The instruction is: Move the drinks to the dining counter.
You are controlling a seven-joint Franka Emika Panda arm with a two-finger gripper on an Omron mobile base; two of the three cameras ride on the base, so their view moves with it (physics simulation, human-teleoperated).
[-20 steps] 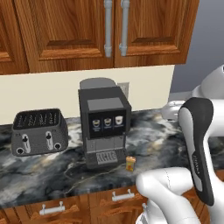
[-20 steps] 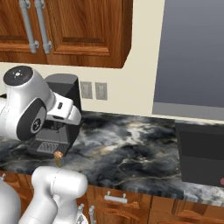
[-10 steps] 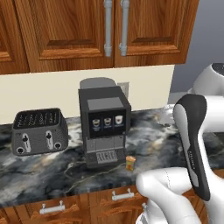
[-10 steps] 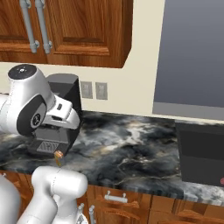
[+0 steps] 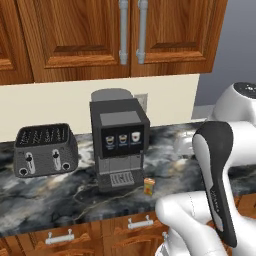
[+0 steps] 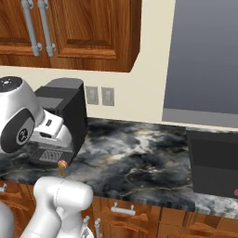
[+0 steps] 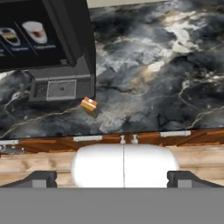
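- claw (image 7: 112, 178) wide open, holding nothing
- orange carton (image 7: 89, 105) ahead of claw, on marbled tabletop (image 7: 166, 87), just beside coffee machine (image 7: 43, 39)

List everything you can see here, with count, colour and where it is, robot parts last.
carton: 1, orange-yellow, on the counter by the coffee machine's front right corner
coffee machine: 1, black, against the wall
toaster: 1, dark grey, left of the coffee machine
counter: 1, black-and-grey marble, over brown drawers
cabinets: brown wood, silver handles, above
outlets: 2, grey, on the cream wall
gripper: 1, dark tips, open, holding nothing
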